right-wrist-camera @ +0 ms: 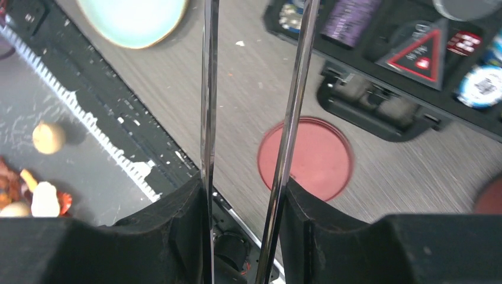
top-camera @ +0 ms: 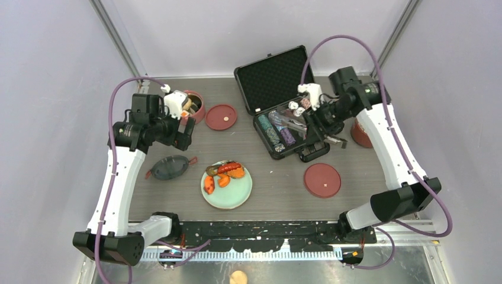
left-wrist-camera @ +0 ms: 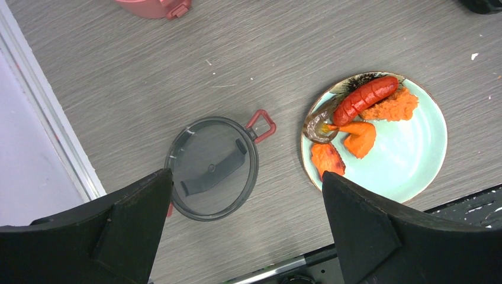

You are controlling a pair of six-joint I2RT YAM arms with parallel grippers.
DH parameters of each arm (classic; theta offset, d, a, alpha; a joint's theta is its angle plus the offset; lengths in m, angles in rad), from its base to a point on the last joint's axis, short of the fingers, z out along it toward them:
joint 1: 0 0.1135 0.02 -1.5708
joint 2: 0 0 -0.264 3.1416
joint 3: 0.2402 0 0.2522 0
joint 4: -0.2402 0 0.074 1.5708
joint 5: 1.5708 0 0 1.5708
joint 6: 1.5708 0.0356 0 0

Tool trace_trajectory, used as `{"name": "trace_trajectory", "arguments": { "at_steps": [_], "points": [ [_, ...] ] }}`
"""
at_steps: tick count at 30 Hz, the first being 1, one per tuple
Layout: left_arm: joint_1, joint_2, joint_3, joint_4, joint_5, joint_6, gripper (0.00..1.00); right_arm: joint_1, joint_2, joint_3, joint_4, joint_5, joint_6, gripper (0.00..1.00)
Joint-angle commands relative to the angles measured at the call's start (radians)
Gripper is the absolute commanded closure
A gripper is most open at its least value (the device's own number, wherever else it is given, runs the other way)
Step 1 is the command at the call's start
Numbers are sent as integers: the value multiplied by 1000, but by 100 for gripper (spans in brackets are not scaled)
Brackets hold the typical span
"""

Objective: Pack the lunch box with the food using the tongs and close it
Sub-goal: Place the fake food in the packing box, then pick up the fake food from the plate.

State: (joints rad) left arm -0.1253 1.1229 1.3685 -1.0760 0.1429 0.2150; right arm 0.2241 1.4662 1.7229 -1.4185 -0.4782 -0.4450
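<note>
The right jaws, beside the open black case at the right of the overhead view, are half closed on the tongs. Both silver arms run up between the fingers, and their tips are out of that camera's sight. The left jaws stand wide and hold nothing, hanging above the dark lid near the red bowl at upper left. The food sits on the green plate at lower centre, well apart from the tongs.

What worries me is that the grip is on slim, smooth metal, so the tongs could twist or slide under a squeeze. The pieces are small and rounded, and a poor pinch could flick one off the plate. A bun lies beyond the surface's near edge. The long swing could also clip the case.
</note>
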Motion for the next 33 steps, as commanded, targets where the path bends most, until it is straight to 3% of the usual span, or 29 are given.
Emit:
{"name": "trace_trajectory", "arguments": {
  "at_steps": [1,6,13,33],
  "points": [
    [-5,-30,-8,-13,42,8,0,99,15,-25,48,-5,6,53],
    [-5,-19,-7,-18,44,7,0,288,48,-87,136,142,-10,53],
    [-5,-14,-8,-19,40,7,0,444,77,-233,260,248,15,52],
    [-5,-12,-10,-21,39,9,0,633,131,-372,366,288,28,47]
  ]
}}
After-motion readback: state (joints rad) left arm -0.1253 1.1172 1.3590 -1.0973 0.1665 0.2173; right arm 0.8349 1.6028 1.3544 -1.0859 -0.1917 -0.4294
